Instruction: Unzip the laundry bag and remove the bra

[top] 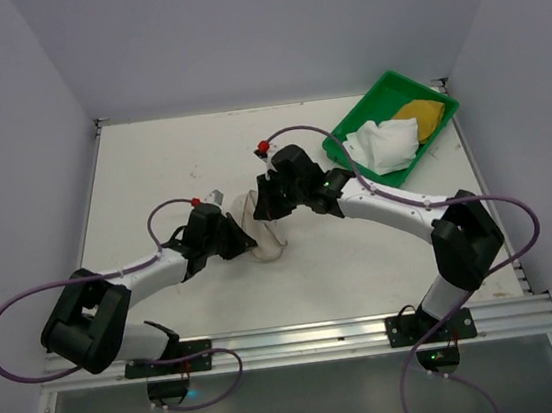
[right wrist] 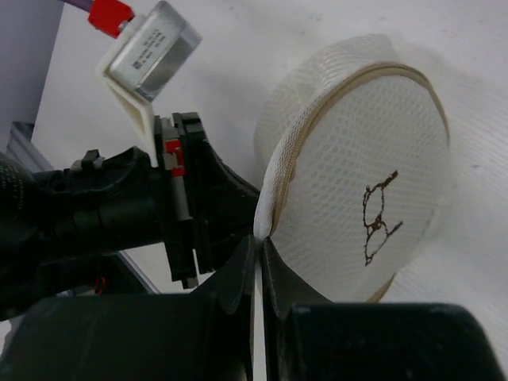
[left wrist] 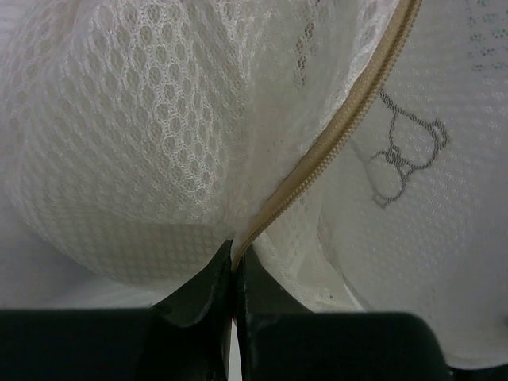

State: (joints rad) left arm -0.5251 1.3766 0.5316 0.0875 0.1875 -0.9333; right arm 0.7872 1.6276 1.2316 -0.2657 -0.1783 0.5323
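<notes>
Middle of the table, between the two arms: laundry bag, whitish mesh, held up on edge, round lid turned toward the right wrist camera. Left gripper pinched tight, fingers together on the bag's rim right where the beige zip runs down into them. In that view, mesh bulging above and to the left, black bra drawing off to the right on the lid panel. Right gripper also closed, fingers clamped on a thin white fold of the bag's edge at the lid's lower left. From the right wrist: lid face-on, zip band curving round its top, drawing near centre. Left arm's black gripper body just beside the bag on the left, silver wrist camera and red plug above it. Both grips close together on the same side of the rim, the right one higher. Cannot tell how far the zip is open; zip puller not made out. Cloths lying in the green tray at the far right corner of the table. White fabric bunched toward the tray's near end, mustard-yellow cloth behind it toward the far end. Tray well apart from bag and both grippers. Purple cables looping off each arm.
</notes>
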